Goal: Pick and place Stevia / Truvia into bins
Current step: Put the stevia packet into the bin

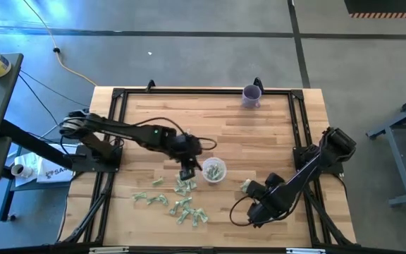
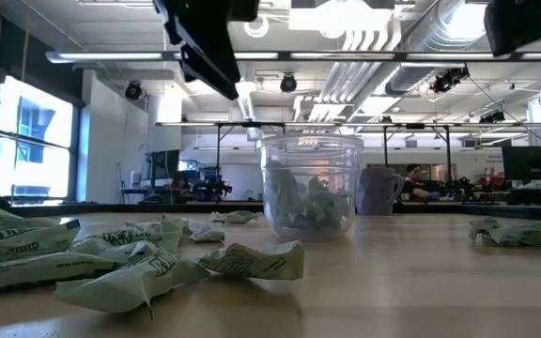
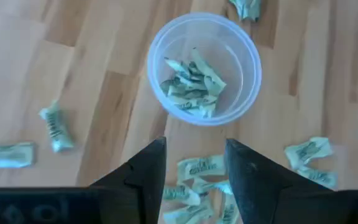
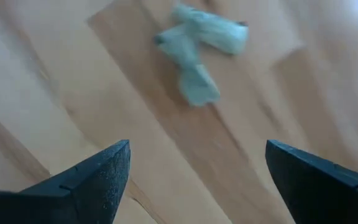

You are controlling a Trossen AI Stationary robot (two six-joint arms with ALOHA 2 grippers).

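The clear cup (image 1: 213,170) stands on the table's middle with several green-white sachets inside; it also shows in the low view (image 2: 310,185) and the left wrist view (image 3: 204,68). More sachets (image 1: 182,187) lie loose on the table, on the cup's near-left side. My left gripper (image 3: 194,163) is open and empty, above the loose sachets (image 3: 197,168) just left of the cup, raised clear of the table (image 2: 205,42). My right gripper (image 4: 197,180) is open and empty, near a crumpled sachet (image 4: 197,50) that lies to the right of the cup (image 1: 246,185).
A purple cup (image 1: 251,95) stands at the table's far edge, right of centre. Loose sachets spread toward the near edge (image 1: 189,212) and near left (image 1: 146,198). A dark frame rail (image 1: 298,127) runs along the table's sides.
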